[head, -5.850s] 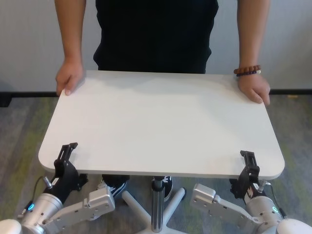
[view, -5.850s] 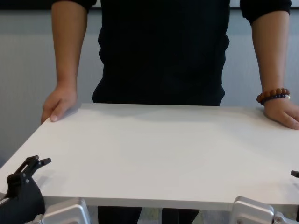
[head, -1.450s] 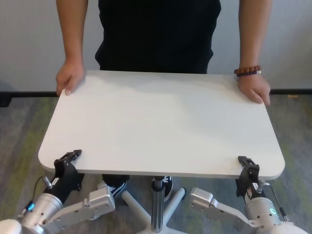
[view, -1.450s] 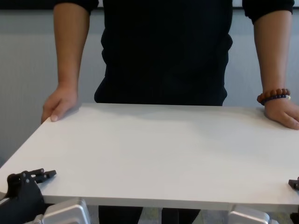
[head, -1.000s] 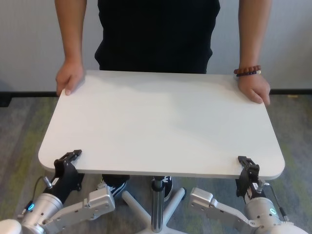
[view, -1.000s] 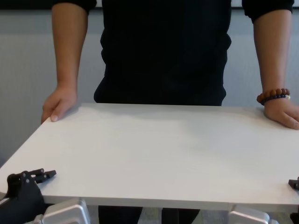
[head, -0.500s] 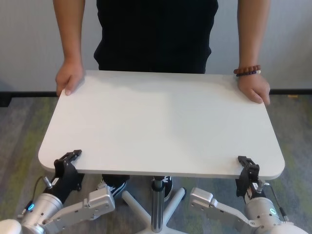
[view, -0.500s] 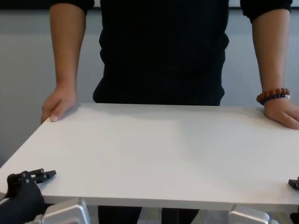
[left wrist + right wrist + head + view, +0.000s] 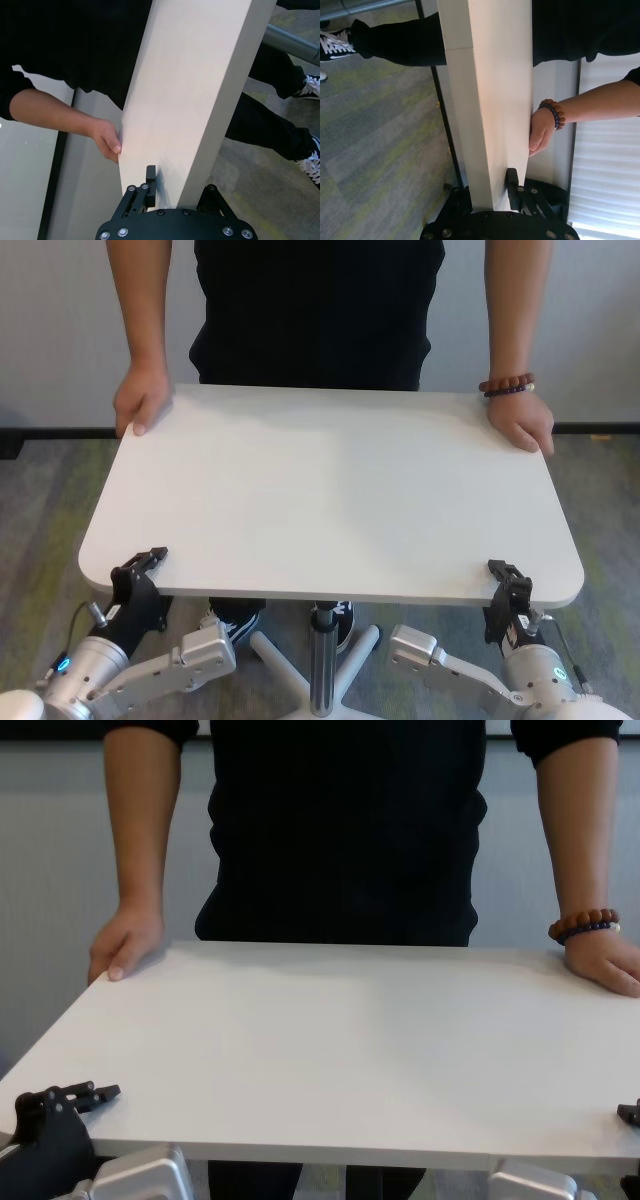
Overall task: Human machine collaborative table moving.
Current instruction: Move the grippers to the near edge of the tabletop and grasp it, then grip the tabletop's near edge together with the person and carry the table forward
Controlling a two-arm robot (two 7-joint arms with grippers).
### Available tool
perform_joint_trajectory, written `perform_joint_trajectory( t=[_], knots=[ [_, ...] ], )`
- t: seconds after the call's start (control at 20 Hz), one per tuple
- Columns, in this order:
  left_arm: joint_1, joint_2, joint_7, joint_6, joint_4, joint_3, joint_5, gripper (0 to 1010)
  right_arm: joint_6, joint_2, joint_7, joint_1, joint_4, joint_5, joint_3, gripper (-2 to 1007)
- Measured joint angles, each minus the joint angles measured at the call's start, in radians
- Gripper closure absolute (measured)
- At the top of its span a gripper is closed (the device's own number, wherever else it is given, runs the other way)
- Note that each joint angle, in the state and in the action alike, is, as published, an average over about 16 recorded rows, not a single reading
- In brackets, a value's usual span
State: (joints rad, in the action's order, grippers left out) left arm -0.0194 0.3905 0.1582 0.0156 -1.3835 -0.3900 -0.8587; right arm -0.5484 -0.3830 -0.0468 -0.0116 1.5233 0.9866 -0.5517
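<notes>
The left gripper (image 9: 138, 562) is clamped on the table (image 9: 330, 490) at its near left corner; in the left wrist view one finger (image 9: 150, 180) lies flat on the top face and the other sits under the board, so the thin edge is pinched between them. The right gripper (image 9: 508, 575) is closed the same way on the near right corner, with its upper finger (image 9: 512, 187) pressed on the top face and the slab running out from between the jaws. Both silver-grey forearms reach up to these corners from below the near edge.

The table is a white rectangular top with rounded corners, level, on a silver pole (image 9: 319, 660) that goes down to a white star base on grey carpet.

At the far edge stands the human (image 9: 318, 310) in black. One hand (image 9: 140, 400) grips the far left corner, fingers curled over the edge. The other hand (image 9: 520, 422) rests on the far right corner, with a brown bead bracelet (image 9: 507, 386) at its wrist. Black trouser legs and sneakers (image 9: 228, 622) show under the table near the pole.
</notes>
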Motion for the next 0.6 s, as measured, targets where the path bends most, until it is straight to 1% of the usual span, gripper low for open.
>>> perform_joint_trajectory(
  t=[0.4, 0.6],
  knots=[
    [0.0, 0.0, 0.001, 0.0, 0.0, 0.0, 0.0, 664, 0.0, 0.0, 0.0, 0.0, 0.0, 0.0, 0.0, 717],
    [0.001, 0.001, 0.005, -0.001, -0.002, 0.0, -0.004, 664, -0.003, -0.002, 0.001, 0.002, 0.003, 0.007, -0.001, 717]
  ],
)
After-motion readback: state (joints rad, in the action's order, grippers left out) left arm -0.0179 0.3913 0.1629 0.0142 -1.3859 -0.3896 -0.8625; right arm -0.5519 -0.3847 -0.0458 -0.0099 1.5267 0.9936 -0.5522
